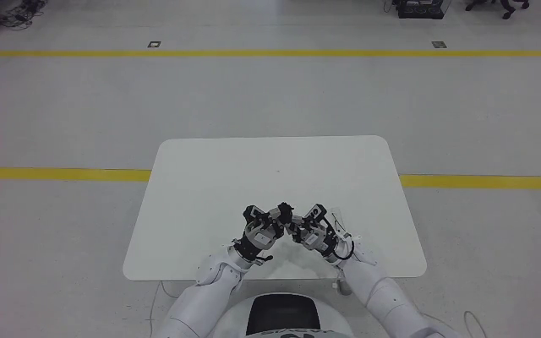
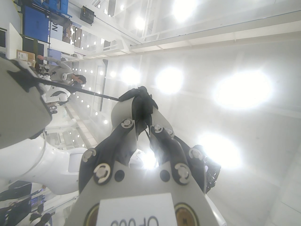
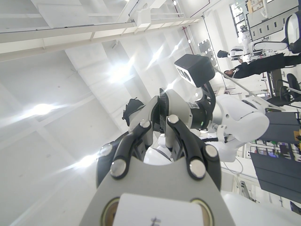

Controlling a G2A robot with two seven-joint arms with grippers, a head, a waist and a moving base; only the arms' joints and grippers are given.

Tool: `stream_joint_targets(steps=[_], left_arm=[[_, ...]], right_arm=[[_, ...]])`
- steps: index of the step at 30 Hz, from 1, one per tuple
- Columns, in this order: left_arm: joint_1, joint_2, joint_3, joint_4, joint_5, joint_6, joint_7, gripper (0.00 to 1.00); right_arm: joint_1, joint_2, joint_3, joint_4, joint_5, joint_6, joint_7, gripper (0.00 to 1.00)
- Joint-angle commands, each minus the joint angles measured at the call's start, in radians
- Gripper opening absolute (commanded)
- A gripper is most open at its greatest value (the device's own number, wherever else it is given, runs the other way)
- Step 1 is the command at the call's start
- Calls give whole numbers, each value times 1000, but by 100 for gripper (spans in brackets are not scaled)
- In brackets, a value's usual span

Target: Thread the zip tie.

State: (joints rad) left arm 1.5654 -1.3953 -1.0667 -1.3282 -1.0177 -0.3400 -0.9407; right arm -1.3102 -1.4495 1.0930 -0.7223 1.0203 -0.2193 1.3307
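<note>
Both arms are raised over the near side of the white table [image 1: 270,169], at about its 6 o'clock edge in the top view, and the two hands meet tip to tip there. The left hand [image 1: 277,214] sits at 9 o'clock of the right hand [image 1: 297,223], with their fingertips all but touching.

Each wrist carries a white label. The one on the left wrist [image 2: 136,209] bears dark print cut by the frame's edge. The one on the right wrist [image 3: 160,210] has just a scrap of a character, so neither can be read whole.

The zip tie [image 2: 77,90] is a thin black strap held in the air between the hands, off the table. In the left wrist view the left hand [image 2: 141,96] points up at the ceiling lights, its fingers pressed together on one end of the tie. The strap leaves those fingertips and runs straight across to the right hand's finger [image 2: 23,95], where it meets the black pad.

In the right wrist view the right hand [image 3: 162,104] is likewise pressed together, pinching a narrow black ribbed strip seen edge-on between its grey fingers [image 3: 175,109]. The left hand's dark fingertips [image 3: 131,109] stand just beside it. Whether the tie's tail has entered its head cannot be told.
</note>
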Motion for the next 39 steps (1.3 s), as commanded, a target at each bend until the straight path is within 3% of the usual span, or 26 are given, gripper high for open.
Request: stream_joint_targets(steps=[1, 5, 6, 7, 9, 12, 24, 32, 37, 39], left_arm=[[0, 0, 0, 0, 0, 0, 0, 0], [0, 0, 0, 0, 0, 0, 0, 0], [0, 0, 0, 0, 0, 0, 0, 0], [0, 0, 0, 0, 0, 0, 0, 0], [0, 0, 0, 0, 0, 0, 0, 0], [0, 0, 0, 0, 0, 0, 0, 0], [-1, 0, 1, -3, 3, 3, 10, 0], [39, 7, -5, -75, -48, 33, 53, 0], [64, 14, -12, -125, -58, 42, 62, 0], [82, 17, -14, -163, -58, 42, 66, 0]], right_arm=[[1, 1, 1, 4, -7, -10, -8, 0], [1, 3, 2, 19, -42, -44, -49, 1], [1, 4, 3, 21, -46, -50, -56, 24], [0, 5, 7, 23, -51, -62, -66, 41], [-4, 9, 25, 22, -37, -77, -72, 100], [-13, 20, 65, -7, -9, -98, -47, 100], [-18, 23, 68, -30, -27, -106, -79, 100], [-140, 65, 223, -272, -136, -121, -166, 100], [-235, 75, 314, -430, -169, -121, -201, 100], [-263, 76, 340, -480, -183, -121, -217, 100]])
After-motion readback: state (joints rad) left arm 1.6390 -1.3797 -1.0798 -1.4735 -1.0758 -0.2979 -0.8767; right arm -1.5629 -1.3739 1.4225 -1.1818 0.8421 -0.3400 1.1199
